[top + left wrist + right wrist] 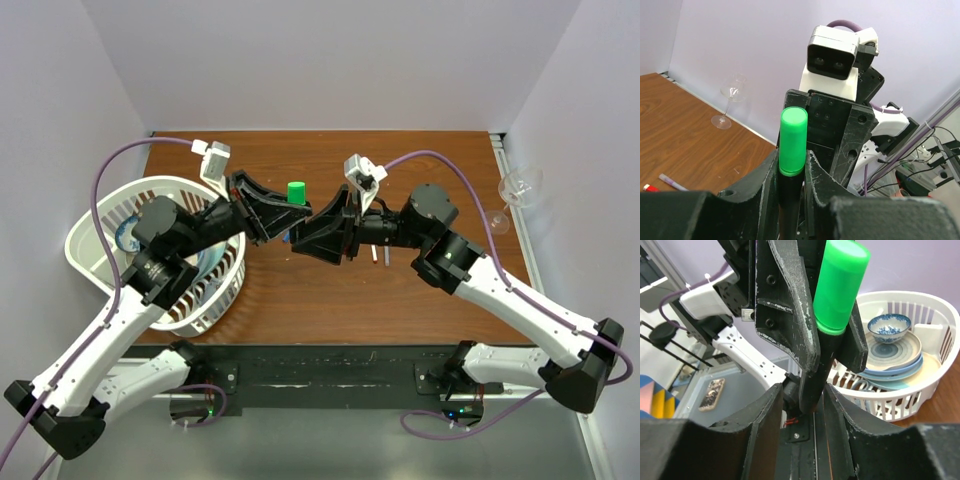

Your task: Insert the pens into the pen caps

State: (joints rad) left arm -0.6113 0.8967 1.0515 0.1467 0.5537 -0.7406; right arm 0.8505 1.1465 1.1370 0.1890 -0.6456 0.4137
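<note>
The brown wooden counter (400, 300) spans the space between pale walls, and the left arm (120, 320) and right arm (530, 310) reach in from its near edge to meet above its middle. A white slotted basket (100, 215) stands on the counter's left side, holding stacked plates (890, 355) with a blue-patterned bowl (888, 325) on top. The left end effector (790, 185) is pinching the black marker (788, 200), its fingers pressed against the barrel just under the cap and holding it off the counter. The right end effector (802, 400) faces it from the other side, its fingers slightly spread around the lower barrel, with a gap showing on one side. A clear wine glass (731, 97) stands upright near the far right wall. A thin white pen (672, 182) lies flat on the counter, well apart from the marker. The green cap (793, 140) sits on the marker's upper end, and a red cap (650, 188) lies just beside the thin pen.
</note>
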